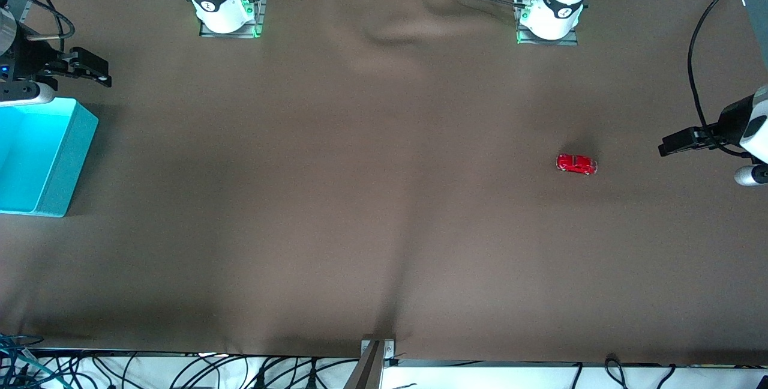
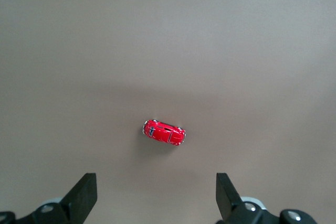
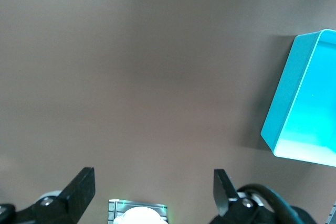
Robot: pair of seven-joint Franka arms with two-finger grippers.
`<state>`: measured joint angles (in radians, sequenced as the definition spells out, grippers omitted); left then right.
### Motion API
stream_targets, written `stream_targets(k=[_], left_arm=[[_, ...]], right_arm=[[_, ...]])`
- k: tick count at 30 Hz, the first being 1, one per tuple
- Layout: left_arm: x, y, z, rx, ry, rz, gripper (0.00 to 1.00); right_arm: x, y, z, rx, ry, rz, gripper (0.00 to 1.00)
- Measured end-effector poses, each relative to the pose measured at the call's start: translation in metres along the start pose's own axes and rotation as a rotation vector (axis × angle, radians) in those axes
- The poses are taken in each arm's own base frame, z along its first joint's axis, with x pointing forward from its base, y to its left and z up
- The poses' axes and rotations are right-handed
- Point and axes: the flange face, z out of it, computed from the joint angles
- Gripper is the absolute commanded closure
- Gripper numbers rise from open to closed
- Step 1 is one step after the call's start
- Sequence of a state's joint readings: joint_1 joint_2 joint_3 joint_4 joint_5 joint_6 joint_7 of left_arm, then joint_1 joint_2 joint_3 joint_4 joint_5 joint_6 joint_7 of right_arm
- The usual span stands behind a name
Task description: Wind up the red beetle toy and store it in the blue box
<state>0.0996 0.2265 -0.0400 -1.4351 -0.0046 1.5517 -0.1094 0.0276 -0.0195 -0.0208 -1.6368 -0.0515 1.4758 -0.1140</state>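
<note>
So, step: nothing grasped yet; reaching for the toy looks first.
red beetle toy (image 1: 576,164): on the brown cloth desk (image 1: 360,197), toward the left arm's end, well apart from the box; tiny, glossy, rounded body.
blue box (image 1: 60,167): at the right arm's end; straight plastic walls, bright cyan inside, no lid, nothing in it.
left gripper (image 2: 156,195): spread wide, empty, over bare cloth near the toy.
right gripper (image 3: 154,192): spread, empty, waits over the desk beside the box.
how-to: probably centre the left gripper over the toy, pinch across its narrow sides; slick shell may slip.
</note>
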Motion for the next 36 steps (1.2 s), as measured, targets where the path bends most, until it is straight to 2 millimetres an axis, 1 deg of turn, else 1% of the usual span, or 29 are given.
stream_targets(k=[6, 13, 20, 23, 30, 36], left_arm=[[0.0, 0.0, 0.002, 0.0, -0.004, 0.0, 0.0], [0.0, 0.001, 0.009, -0.017, -0.022, -0.001, 0.0], [0.0, -0.003, 0.012, -0.023, -0.029, -0.01, 0.0], [0.0, -0.005, 0.017, -0.023, -0.039, -0.025, 0.0], [0.004, -0.011, 0.041, -0.014, -0.088, -0.194, 0.0], [0.011, -0.013, 0.077, 0.01, -0.152, -0.381, 0.0]], right_arm=[[0.0, 0.0, 0.0, 0.0, -0.001, 0.0, 0.0], [0.001, 0.0, 0.001, 0.0, -0.001, 0.0, 0.0], [0.003, 0.001, 0.003, 0.0, -0.004, 0.001, 0.0], [0.003, 0.001, 0.004, 0.0, -0.005, 0.001, 0.0], [0.003, 0.001, 0.004, 0.0, -0.005, 0.001, 0.0], [0.004, 0.001, 0.005, 0.0, -0.006, 0.001, 0.0]])
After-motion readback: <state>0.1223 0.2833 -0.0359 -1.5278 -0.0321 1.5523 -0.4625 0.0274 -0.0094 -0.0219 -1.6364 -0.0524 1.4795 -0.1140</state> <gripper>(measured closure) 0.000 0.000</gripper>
